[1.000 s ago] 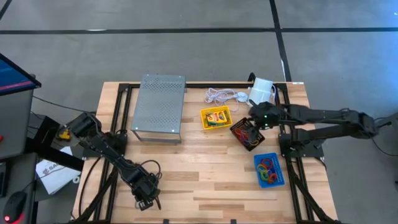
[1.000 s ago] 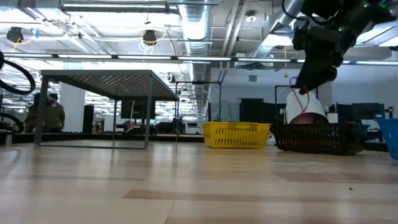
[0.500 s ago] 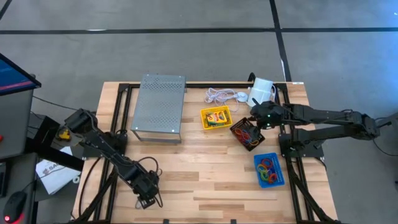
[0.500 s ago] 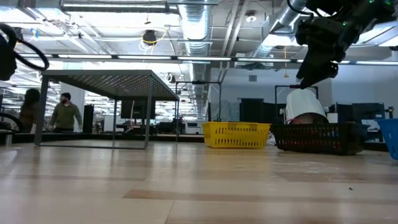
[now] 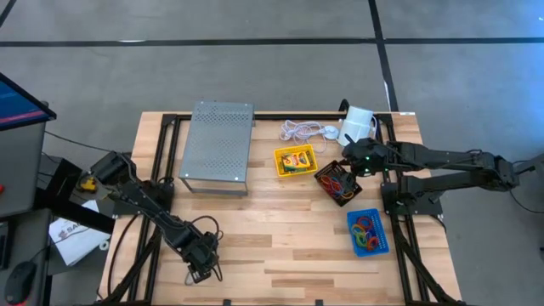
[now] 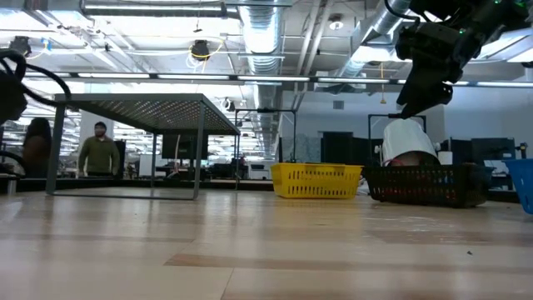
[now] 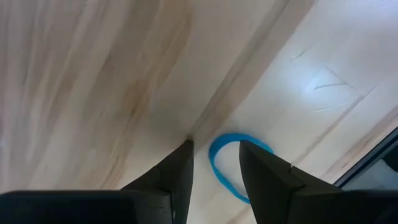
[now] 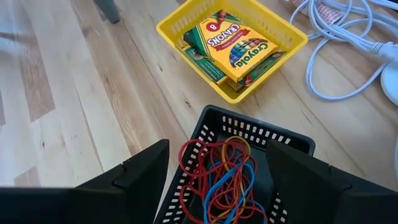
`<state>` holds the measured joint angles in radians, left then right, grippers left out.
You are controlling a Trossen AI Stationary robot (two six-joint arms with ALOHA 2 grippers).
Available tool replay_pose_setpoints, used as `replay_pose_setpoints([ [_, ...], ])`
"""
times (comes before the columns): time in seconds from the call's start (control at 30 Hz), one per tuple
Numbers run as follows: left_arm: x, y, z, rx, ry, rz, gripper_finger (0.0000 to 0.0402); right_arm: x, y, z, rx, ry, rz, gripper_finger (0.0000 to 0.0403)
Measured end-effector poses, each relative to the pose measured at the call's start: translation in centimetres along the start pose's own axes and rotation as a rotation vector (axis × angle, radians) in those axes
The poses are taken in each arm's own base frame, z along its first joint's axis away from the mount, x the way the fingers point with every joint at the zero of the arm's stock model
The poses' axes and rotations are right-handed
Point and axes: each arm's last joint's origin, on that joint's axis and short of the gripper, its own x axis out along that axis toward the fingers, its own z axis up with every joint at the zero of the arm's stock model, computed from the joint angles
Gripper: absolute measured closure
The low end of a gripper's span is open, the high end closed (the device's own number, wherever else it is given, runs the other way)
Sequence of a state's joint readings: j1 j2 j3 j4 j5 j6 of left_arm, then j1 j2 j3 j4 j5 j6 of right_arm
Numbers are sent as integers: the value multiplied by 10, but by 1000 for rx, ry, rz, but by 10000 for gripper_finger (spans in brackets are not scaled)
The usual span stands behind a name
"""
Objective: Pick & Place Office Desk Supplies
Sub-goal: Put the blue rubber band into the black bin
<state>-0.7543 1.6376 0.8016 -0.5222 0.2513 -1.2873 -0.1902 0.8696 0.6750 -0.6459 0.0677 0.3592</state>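
Near the table's front edge on the left, my left gripper (image 5: 201, 274) points down, open, just over a blue rubber band (image 7: 219, 176). The band lies flat on the wood and one fingertip overlaps its loop in the left wrist view. My right gripper (image 8: 217, 177) hangs open above the black mesh tray (image 8: 249, 129), which holds several rubber bands (image 8: 217, 174). The yellow tray (image 5: 281, 170) holds crayon boxes (image 8: 239, 43). The blue tray (image 5: 350, 218) holds more bands.
A grey perforated metal stand (image 5: 218, 146) occupies the far left-centre. A coiled white cord (image 5: 302, 130) and a white cylinder (image 5: 359, 123) lie at the far edge by the trays. Bare wood stretches across the middle and near side.
A person in the room beyond the table has walked toward the right. A red rubber band that hung from my right gripper is now in the black tray.
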Motion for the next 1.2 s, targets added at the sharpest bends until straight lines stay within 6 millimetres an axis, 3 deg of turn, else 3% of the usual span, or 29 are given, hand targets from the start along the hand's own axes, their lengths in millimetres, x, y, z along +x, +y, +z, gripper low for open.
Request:
replay_pose_setpoints([
  [0.37, 11, 2, -3, 174, 18, 63, 284, 0, 1, 0, -1, 4, 24, 138],
  [0.73, 11, 4, -2, 194, -78, 121, 394, 0, 1, 0, -3, 5, 24, 138],
  [1.2, 4, -4, -2, 162, -33, 91, 401, 0, 1, 0, -3, 3, 24, 138],
])
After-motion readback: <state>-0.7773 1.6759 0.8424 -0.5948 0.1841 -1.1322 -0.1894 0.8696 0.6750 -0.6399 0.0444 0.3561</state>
